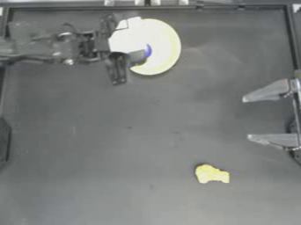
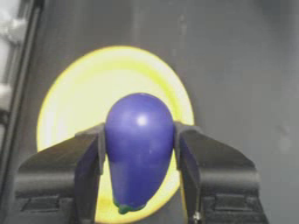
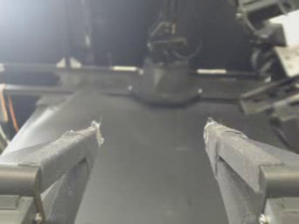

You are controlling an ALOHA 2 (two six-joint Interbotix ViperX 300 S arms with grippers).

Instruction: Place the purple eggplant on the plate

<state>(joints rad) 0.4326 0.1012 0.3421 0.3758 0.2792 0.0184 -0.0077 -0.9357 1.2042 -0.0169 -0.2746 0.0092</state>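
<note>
Purple eggplant (image 2: 140, 148) clamped, left end effector (image 2: 140, 151) over plate (image 2: 76, 96)

Overhead light dim, even; table (image 1: 147, 132) grey, soft-focus. Plate (image 1: 162, 46) blown out, glaring, edges bleeding. Small specular highlight on purple eggplant (image 2: 140, 144) above plate. Right wrist view: white flare upper corner, background blurred.

Dark table (image 1: 117, 154) — plate (image 1: 164, 48), lumpy yellow object (image 1: 211, 174).
</note>
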